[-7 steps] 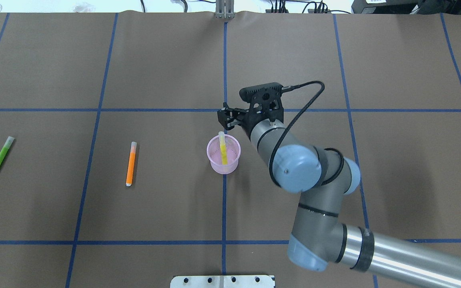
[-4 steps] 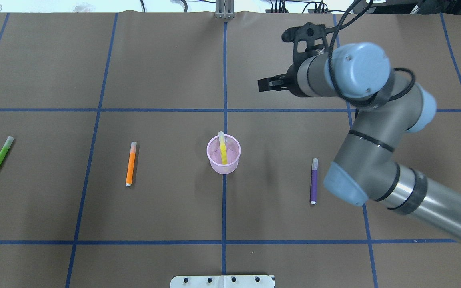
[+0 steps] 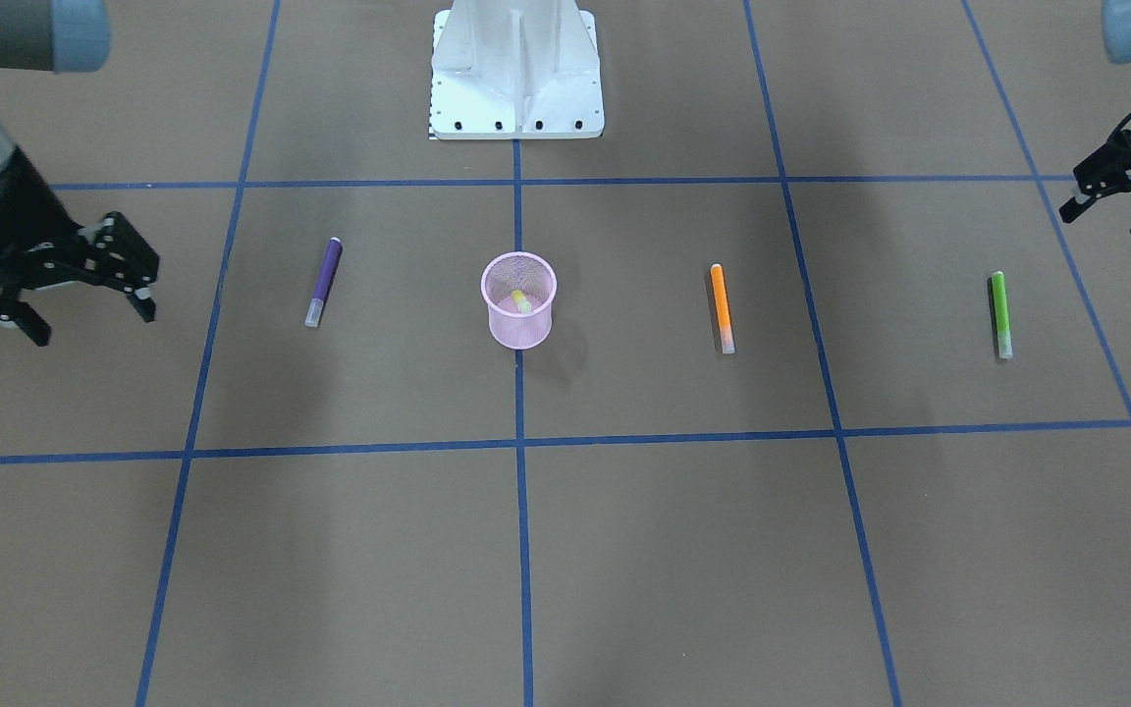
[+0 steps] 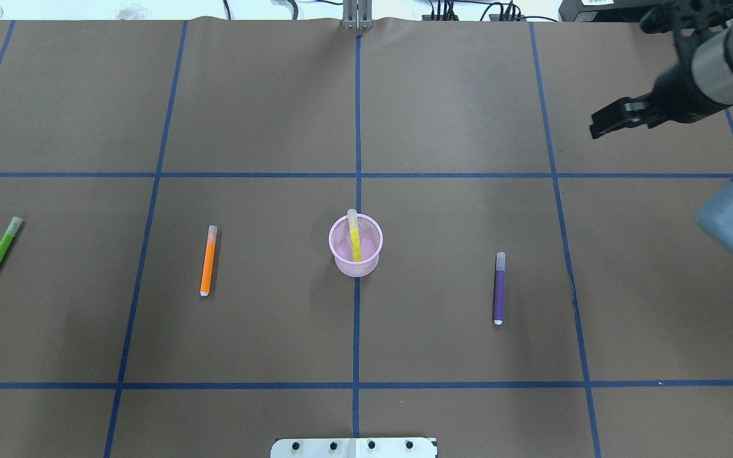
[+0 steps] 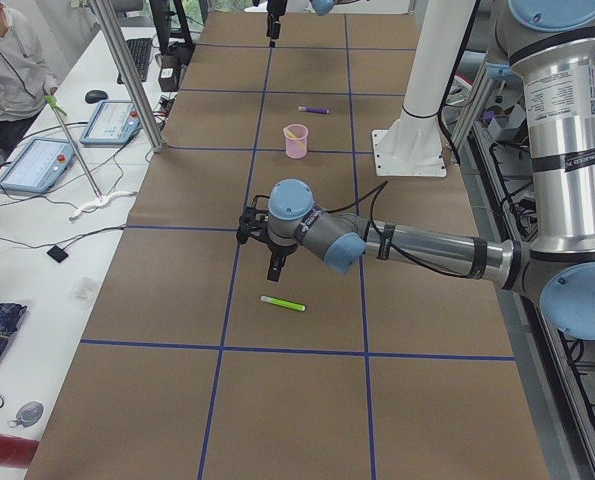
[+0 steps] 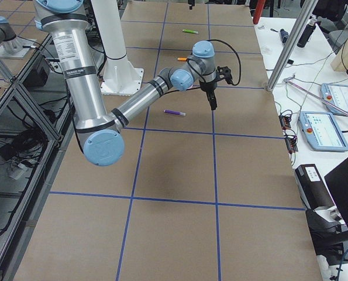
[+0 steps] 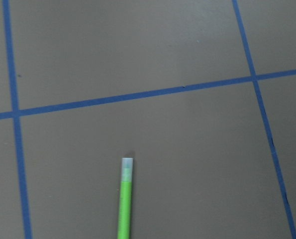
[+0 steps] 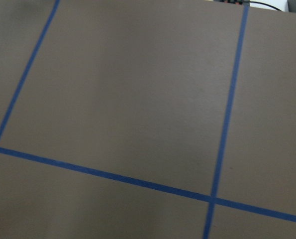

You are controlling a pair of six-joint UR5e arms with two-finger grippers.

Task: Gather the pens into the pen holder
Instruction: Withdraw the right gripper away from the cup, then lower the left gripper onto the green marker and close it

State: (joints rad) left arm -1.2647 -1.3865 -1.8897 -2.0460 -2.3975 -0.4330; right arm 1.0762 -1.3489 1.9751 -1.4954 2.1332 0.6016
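Brown table, blue tape grid, central pen holder, side bench

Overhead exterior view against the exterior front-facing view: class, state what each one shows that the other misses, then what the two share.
Only the overhead view shows the cables beyond the table's far edge. Only the front-facing view shows the left gripper, open, off to one side of the green pen. Both show the right gripper, the pen holder with the yellow pen inside it, and the green, orange pen and purple pen lying on the table.
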